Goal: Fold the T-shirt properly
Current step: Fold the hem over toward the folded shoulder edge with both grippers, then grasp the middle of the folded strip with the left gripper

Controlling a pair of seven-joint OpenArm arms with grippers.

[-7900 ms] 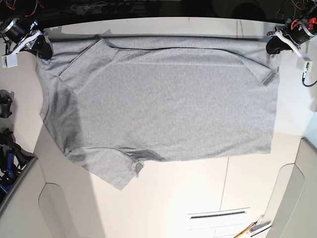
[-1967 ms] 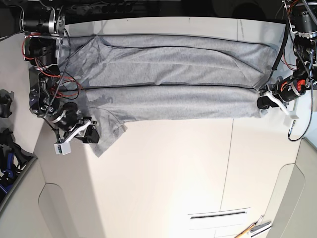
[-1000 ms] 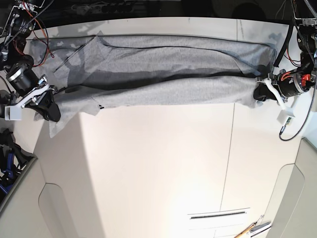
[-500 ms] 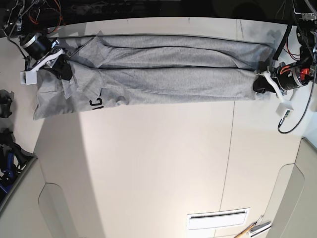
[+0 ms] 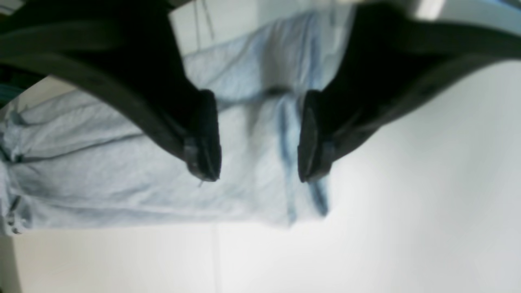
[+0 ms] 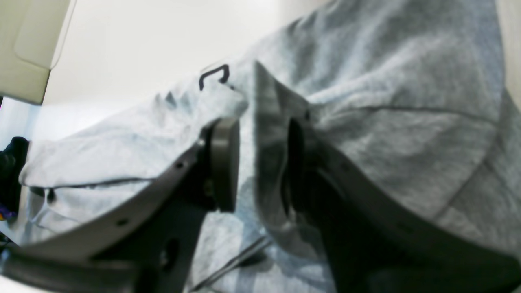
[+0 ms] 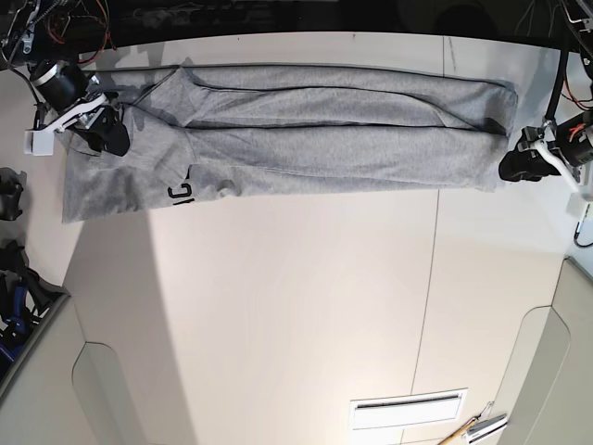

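While the T-shirt lies folded at twelve o'clock, the left gripper gapes empty; the right gripper straddles cloth, unclamped.

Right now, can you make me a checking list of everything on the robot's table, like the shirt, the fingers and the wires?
Surface: smooth cream-white table, seam lines in it, a slot near the front edge.
Job's things: light heather-grey cotton T-shirt folded into a long band across the far side; a bit of black lettering shows at one end.
Clutter: orange-handled tool at the front edge.
Grippers: left gripper open, fingers apart over the shirt's end; right gripper open, a fold of cloth standing between its fingers.
Cables: red and black wires on the right arm; black cable along the left arm.
Surroundings: dark gear beside the table.
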